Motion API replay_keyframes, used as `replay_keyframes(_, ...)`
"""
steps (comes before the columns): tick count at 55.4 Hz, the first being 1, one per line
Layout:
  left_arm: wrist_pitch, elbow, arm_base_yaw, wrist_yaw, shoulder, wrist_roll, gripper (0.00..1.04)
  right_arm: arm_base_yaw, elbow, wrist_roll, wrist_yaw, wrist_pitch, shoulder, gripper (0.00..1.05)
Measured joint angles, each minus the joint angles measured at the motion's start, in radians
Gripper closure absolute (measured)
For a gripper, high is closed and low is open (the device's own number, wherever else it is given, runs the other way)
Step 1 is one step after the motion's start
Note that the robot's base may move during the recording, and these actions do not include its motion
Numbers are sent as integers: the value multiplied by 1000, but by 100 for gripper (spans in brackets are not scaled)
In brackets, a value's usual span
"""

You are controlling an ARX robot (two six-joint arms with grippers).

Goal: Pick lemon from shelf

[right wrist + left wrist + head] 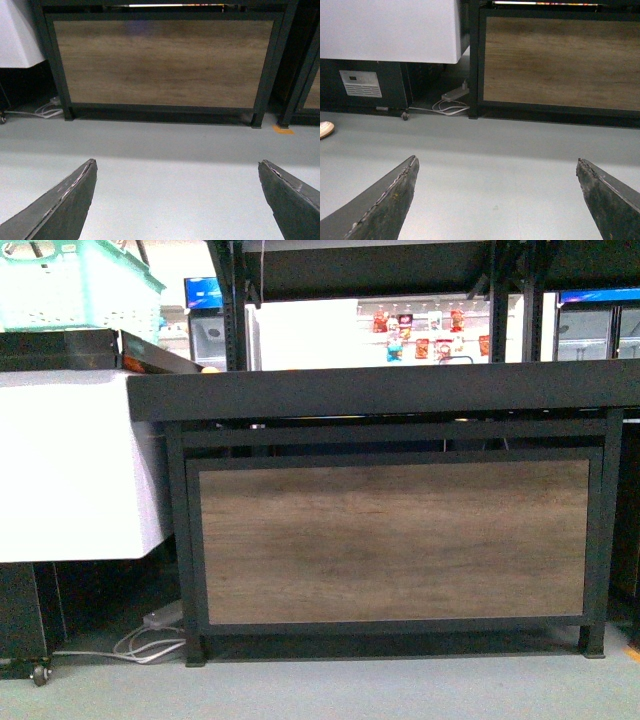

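The shelf [400,390] stands straight ahead in the front view: a black deck with a raised rim on black uprights, with a wood-grain front panel [395,540] below. Its top surface is above my line of sight, so the lemon is hidden. Neither arm shows in the front view. My left gripper [496,165] hangs open over bare grey floor, low before the panel's left corner [560,62]. My right gripper [177,167] is open too, over the floor facing the panel [160,62]. Nothing is between either pair of fingers.
A white cabinet [70,460] adjoins the shelf on the left, with a teal basket [75,285] above it. A power strip and white cables [155,630] lie on the floor by the shelf's left leg. A small orange-yellow spot [210,369] peeks above the rim.
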Motion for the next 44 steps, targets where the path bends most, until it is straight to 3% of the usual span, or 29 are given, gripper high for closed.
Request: replay_keyframes(44,0,0,0,0,0,0,8,0,0,0,0,0,0,7)
